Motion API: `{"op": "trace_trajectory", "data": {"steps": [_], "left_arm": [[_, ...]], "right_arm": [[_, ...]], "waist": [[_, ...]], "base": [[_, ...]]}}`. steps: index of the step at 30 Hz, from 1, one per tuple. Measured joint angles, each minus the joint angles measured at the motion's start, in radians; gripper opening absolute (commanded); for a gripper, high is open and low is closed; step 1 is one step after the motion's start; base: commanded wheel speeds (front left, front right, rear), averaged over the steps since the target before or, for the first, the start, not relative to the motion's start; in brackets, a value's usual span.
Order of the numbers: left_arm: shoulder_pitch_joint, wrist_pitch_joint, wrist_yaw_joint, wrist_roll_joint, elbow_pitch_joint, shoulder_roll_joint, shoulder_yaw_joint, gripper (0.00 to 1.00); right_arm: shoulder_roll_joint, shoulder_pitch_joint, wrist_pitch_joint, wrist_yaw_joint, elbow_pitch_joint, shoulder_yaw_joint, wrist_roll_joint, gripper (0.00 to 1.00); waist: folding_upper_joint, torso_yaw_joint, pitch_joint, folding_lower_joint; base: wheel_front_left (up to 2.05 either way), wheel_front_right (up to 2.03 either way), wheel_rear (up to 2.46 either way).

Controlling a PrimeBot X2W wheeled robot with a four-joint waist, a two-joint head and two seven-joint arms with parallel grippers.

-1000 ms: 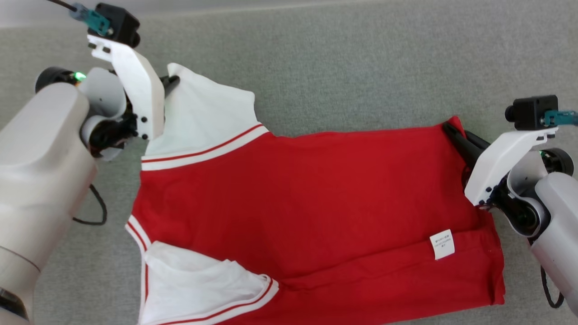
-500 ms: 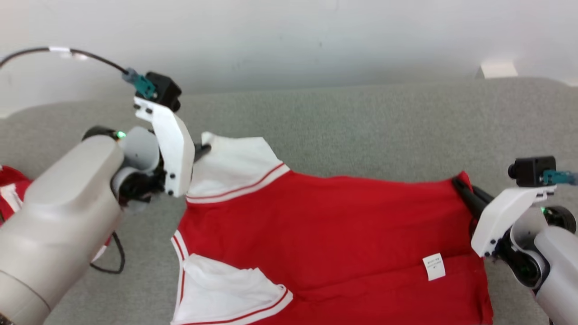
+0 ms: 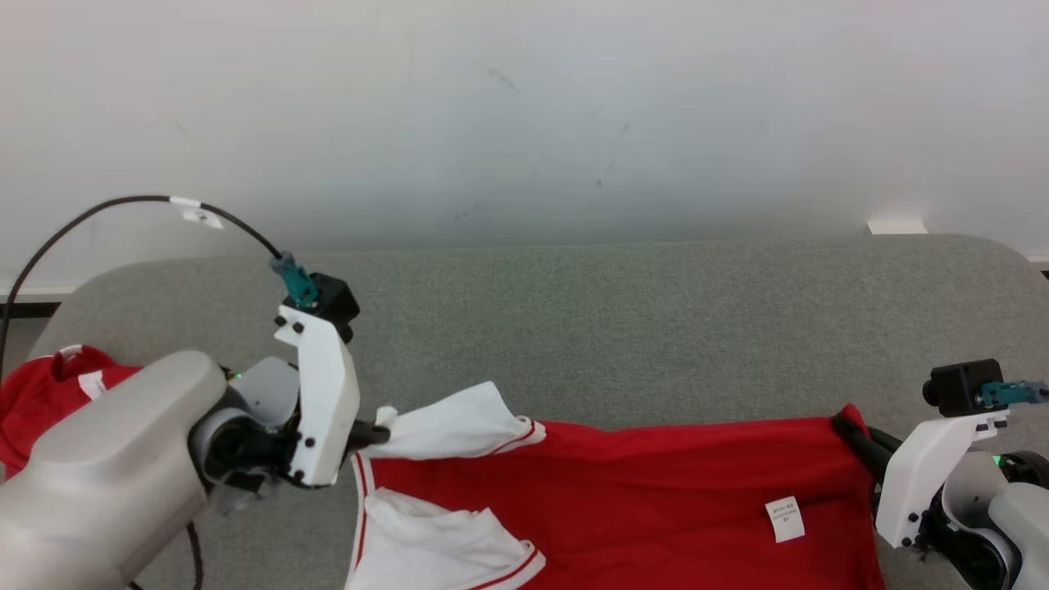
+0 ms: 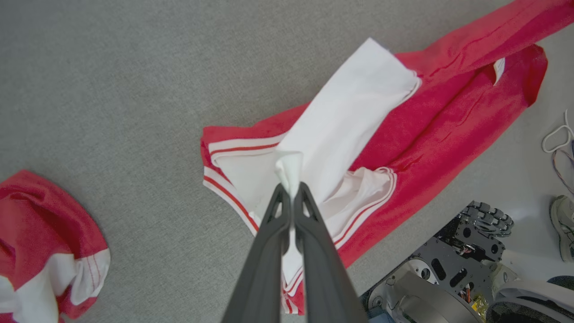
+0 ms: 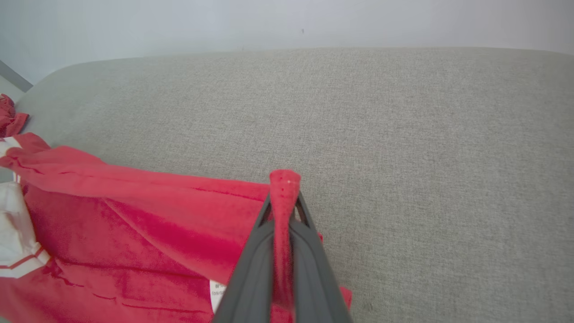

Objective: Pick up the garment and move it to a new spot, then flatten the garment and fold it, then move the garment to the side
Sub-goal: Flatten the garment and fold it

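Left gripper (image 3: 375,433) is shut tight on the tip of a white sleeve (image 3: 459,422), the cloth pinched between the two dark fingers and held off the surface. The sleeve runs from the grip back to the body of the red shirt (image 3: 656,492).

Right gripper (image 3: 844,426) is clamped on the far corner of the red hem. A fold of red fabric pokes out past the fingertips.

The shirt is strung between the two grips — its upper edge is lifted and pulled fairly straight, and the rest sags onto the near part of the grey cloth-covered table (image 3: 623,328). The second white sleeve (image 3: 434,541), trimmed with red stripes, lies crumpled below the left grip. A small white label (image 3: 784,519) shows on the red cloth near the right side.

A second red-and-white garment (image 3: 49,393) sits bunched at the table's left end, well apart from the held shirt.

A pale wall (image 3: 524,123) stands behind the table, and a black cable (image 3: 123,205) arcs up from the left wrist camera.

The left wrist view shows the robot's base and a shoe (image 4: 563,224) on the floor.
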Motion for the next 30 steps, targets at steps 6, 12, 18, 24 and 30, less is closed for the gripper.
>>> {"op": "trace_trajectory", "data": {"steps": [6, 12, 18, 24, 30], "left_arm": [[0.069, 0.062, 0.011, -0.069, -0.094, 0.036, -0.012, 0.00], [0.133, 0.083, 0.027, -0.102, -0.148, 0.045, -0.023, 0.00], [0.178, 0.103, 0.037, -0.129, -0.178, 0.049, -0.030, 1.00], [0.186, 0.082, 0.043, -0.129, -0.190, 0.063, -0.022, 1.00], [0.176, -0.051, 0.046, -0.082, -0.223, 0.093, 0.037, 1.00]], "right_arm": [[-0.015, 0.024, 0.017, 0.000, -0.001, 0.047, -0.007, 0.00], [-0.005, 0.025, 0.003, 0.000, 0.041, 0.089, -0.032, 0.00], [-0.008, 0.027, 0.017, 0.000, 0.059, 0.127, -0.030, 1.00], [-0.036, 0.027, 0.020, 0.000, 0.042, 0.145, -0.005, 1.00], [-0.091, 0.019, -0.086, 0.000, -0.005, 0.100, 0.015, 1.00]], "waist": [[0.0000, 0.006, -0.003, 0.0000], [0.0000, 0.009, 0.004, 0.0001], [0.0001, 0.009, 0.006, 0.0002], [0.0000, 0.008, -0.007, 0.0002], [0.0000, 0.009, -0.025, 0.0002]], "base": [[0.00, 0.00, 0.00], [0.00, 0.00, 0.00], [0.00, 0.00, 0.00], [0.00, 0.00, 0.00], [0.00, 0.00, 0.00]]}}
